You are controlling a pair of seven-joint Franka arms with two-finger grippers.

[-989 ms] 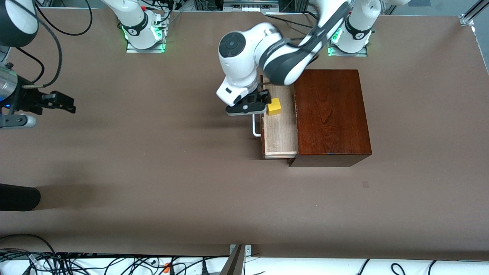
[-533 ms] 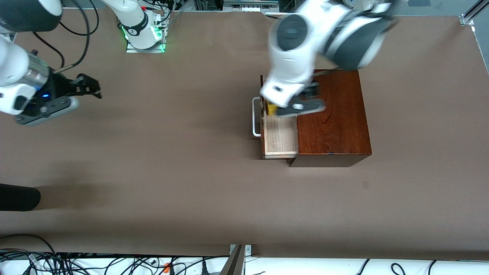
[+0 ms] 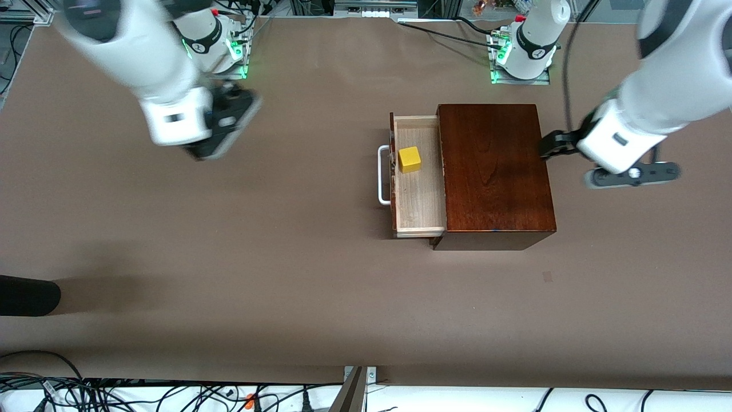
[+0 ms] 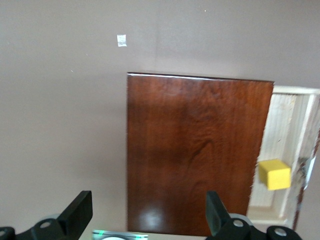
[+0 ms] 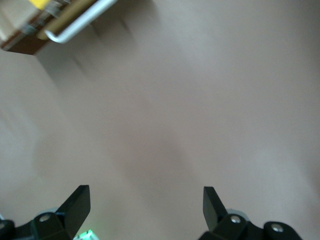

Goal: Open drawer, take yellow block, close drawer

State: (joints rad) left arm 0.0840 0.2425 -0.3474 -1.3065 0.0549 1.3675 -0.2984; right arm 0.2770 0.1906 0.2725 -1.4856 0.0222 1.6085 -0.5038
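With the drawer [image 3: 419,177] pulled out of the wooden box [image 3: 494,171], the yellow block [image 3: 410,159] lies in its tray, toward the bases. Both the right gripper [image 5: 145,207] and the left gripper [image 4: 147,215] hover open, empty. Descend vertically, straddling 2 opposite block faces, clear of the white handle [image 3: 382,174].

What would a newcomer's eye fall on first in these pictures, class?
First, the yellow block, bright against the pale tray of the open drawer, which is pulled out of the dark wooden box toward the right arm's end of the table. Then the two arms: the left gripper hangs open over the box's edge, the right gripper open over bare table.
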